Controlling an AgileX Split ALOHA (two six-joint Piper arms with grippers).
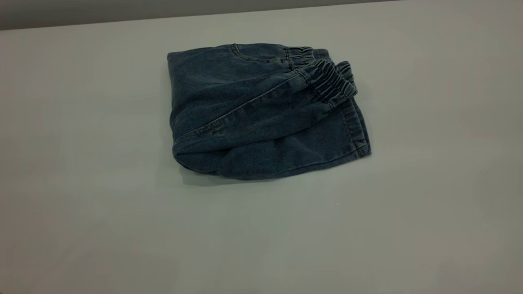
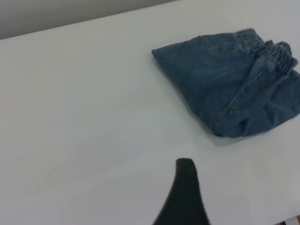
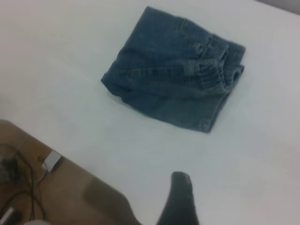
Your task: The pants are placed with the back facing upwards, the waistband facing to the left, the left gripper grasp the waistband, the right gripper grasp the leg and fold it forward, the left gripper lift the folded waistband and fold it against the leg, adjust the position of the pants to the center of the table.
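The pants (image 1: 265,114) lie folded into a compact blue denim bundle on the white table (image 1: 122,228), slightly behind its middle. The ruched waistband (image 1: 331,79) rests on top at the bundle's right end, over the stitched hem of a leg (image 1: 355,130). Neither arm shows in the exterior view. In the left wrist view the left gripper (image 2: 232,187) hangs well short of the pants (image 2: 229,89), open, with one black finger (image 2: 185,187) showing over bare table. The right gripper (image 3: 211,190) is likewise open and apart from the pants (image 3: 173,79), one finger (image 3: 180,197) visible.
Beyond the table's edge in the right wrist view lies a brown surface (image 3: 70,197) with black cables (image 3: 18,178) and a small white box (image 3: 52,161). The table's far edge (image 1: 163,17) runs behind the pants against a dark backdrop.
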